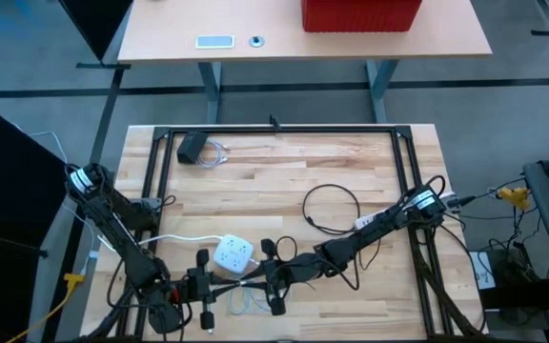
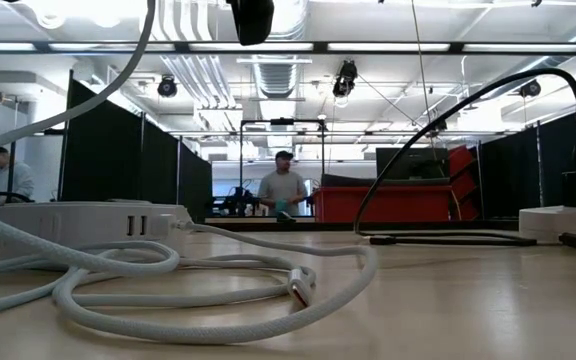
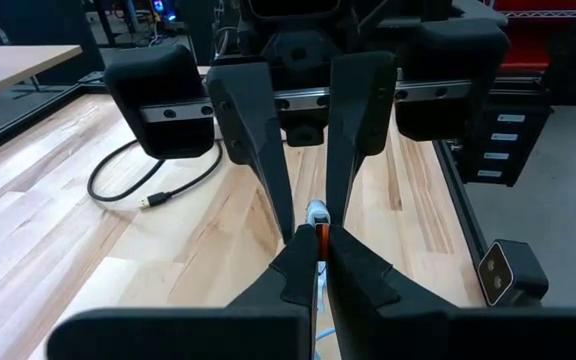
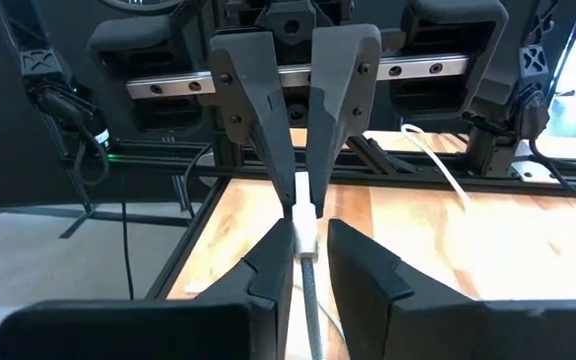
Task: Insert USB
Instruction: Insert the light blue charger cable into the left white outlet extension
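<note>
A red bin (image 1: 361, 14) is cut off at the far desk's edge, while two people (image 2: 284, 188) stand blurred beyond the tabletop.

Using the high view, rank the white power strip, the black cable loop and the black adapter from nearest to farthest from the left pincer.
Measured from the left pincer:
1. White power strip, right beside it near the front edge.
2. Black cable loop, mid-table on the right arm's side.
3. Black adapter, at the far back-left corner.
</note>
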Motion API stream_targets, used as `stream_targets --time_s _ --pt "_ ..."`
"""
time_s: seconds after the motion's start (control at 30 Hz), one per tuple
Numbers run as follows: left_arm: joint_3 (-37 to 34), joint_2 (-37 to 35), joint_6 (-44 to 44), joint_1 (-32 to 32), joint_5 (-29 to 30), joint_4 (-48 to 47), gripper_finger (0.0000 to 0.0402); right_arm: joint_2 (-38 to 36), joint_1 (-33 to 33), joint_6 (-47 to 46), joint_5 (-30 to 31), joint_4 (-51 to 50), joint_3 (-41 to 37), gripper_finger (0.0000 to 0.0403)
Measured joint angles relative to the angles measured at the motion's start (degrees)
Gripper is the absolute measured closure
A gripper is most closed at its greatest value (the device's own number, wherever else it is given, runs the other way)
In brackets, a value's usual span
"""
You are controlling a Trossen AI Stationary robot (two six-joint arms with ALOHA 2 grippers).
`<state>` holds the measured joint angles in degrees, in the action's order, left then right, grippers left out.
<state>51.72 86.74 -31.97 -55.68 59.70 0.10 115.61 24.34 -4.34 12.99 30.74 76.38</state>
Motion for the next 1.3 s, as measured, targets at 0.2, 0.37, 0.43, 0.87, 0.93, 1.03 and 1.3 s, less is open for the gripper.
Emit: stream_targets --time_s 0.2,0.37,0.43,0.87,0.93,1.03,1.3 --pt "0.0 0.0 0.0 0.0 0.0 -0.3 0.0399 0.0 -0.1 0.2 -1.4 0.0 0.0 0.039" --pt "0.0 -0.1 -1.2 0.0 -0.7 -2.5 0.0387 0.0 -0.1 -1.0 -1.3 -1.0 0.0 0.039" --pt "0.0 -0.1 -4.3 0.0 -0.8 -5.9 0.037 -0.1 -0.1 -1.9 -0.8 -2.7 0.1 0.039" --pt "-1.1 -0.1 -52.7 3.9 -13.2 -50.1 0.0296 4.0 0.0 -19.0 7.2 -15.6 0.2 0.039" --pt "-2.6 -0.1 -53.0 5.2 -17.1 -49.7 0.0293 5.8 0.0 -20.8 7.4 -15.9 0.9 0.039" --pt "-6.1 0.0 -53.1 6.9 -22.2 -47.5 0.0291 7.7 0.0 -22.1 8.0 -17.3 2.0 0.039" --pt "-13.5 0.0 -52.6 7.1 -23.0 -35.9 0.0298 8.1 -0.2 -23.5 12.7 -29.3 5.9 0.039"
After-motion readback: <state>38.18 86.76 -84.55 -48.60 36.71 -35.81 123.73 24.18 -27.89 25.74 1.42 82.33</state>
